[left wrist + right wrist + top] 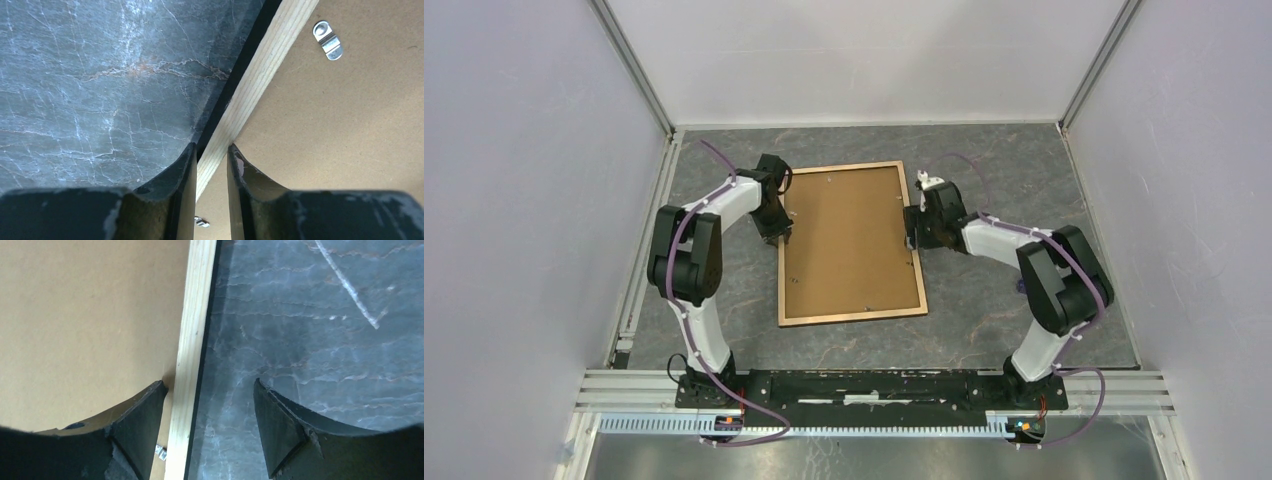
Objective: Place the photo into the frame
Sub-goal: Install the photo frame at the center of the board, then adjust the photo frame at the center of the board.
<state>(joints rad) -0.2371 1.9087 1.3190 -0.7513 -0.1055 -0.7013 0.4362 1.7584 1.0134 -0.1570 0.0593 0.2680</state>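
Nearest us, our left gripper (211,165) pinches the left rail of the frame (852,316), which lies back-up mid-picture overhead with its backing board (849,240) in, steadying it, we judge, while our right gripper (210,390) straddles the right rail wide open, holding nothing; no photo shows.

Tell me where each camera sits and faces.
Top external: above and behind the bases, looking down at the table; both arms flank the frame.
Left wrist: on left arm, facing down past the left tool, closed on the frame's left rail.
Right wrist: on right arm, facing down through the open right tool straddling the right rail.
Shared by wrist views: rail, backing board, table.
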